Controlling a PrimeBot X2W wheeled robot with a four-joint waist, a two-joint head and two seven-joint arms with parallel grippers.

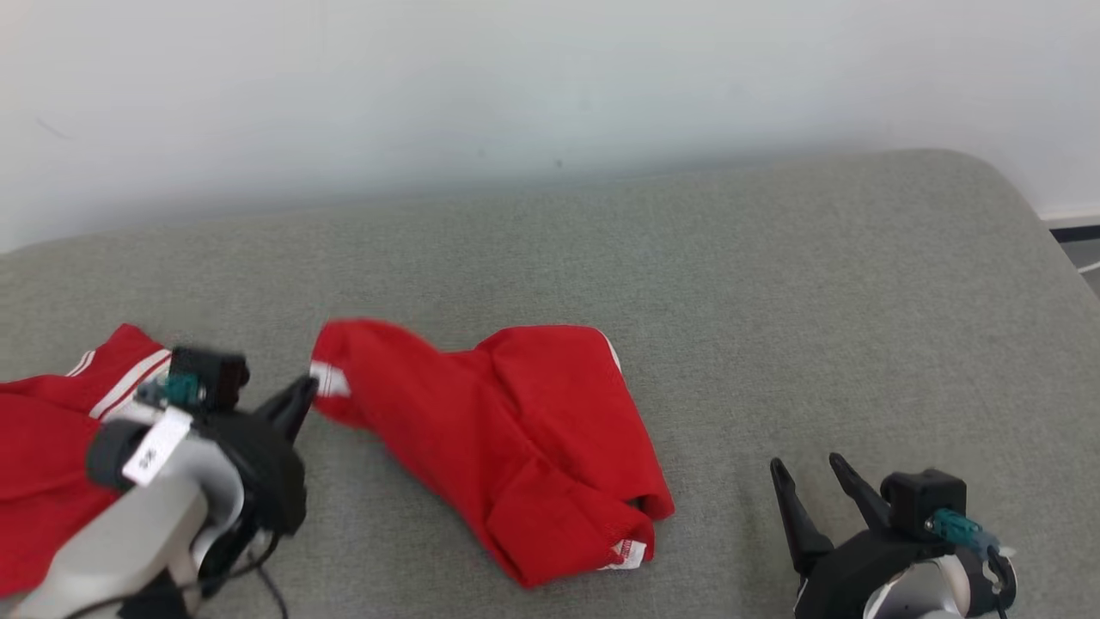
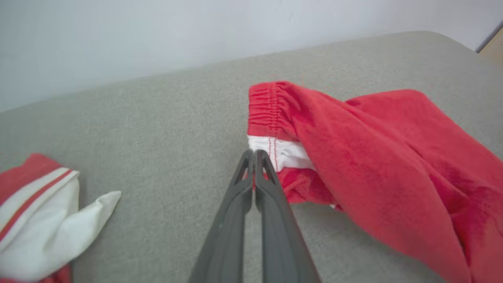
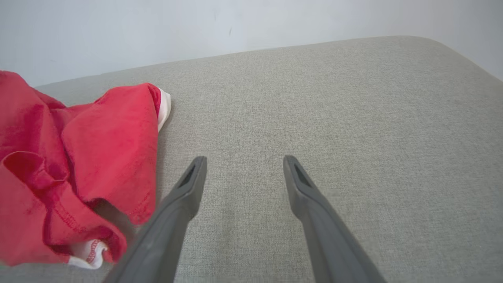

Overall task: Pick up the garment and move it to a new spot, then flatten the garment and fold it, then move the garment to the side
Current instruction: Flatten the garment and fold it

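Note:
The garment (image 1: pixel 516 438) is a crumpled pair of red shorts with white trim, lying mid-surface on the grey cushion (image 1: pixel 773 284). My left gripper (image 1: pixel 302 397) is at its left end. In the left wrist view the left gripper (image 2: pixel 254 154) is shut, its tips pinching the white edge of the elastic waistband of the garment (image 2: pixel 373 157), which is raised a little off the cushion there. My right gripper (image 1: pixel 812 474) stands open at the lower right, apart from the cloth. In the right wrist view the right gripper (image 3: pixel 243 165) holds nothing, and the garment (image 3: pixel 98 157) lies to its left.
A second red piece of clothing with white stripes (image 1: pixel 51 447) lies at the far left, partly under my left forearm; it is also at the lower left of the left wrist view (image 2: pixel 35 220). A pale wall backs the cushion. The cushion's rounded right corner (image 1: pixel 1023 198) drops to the floor.

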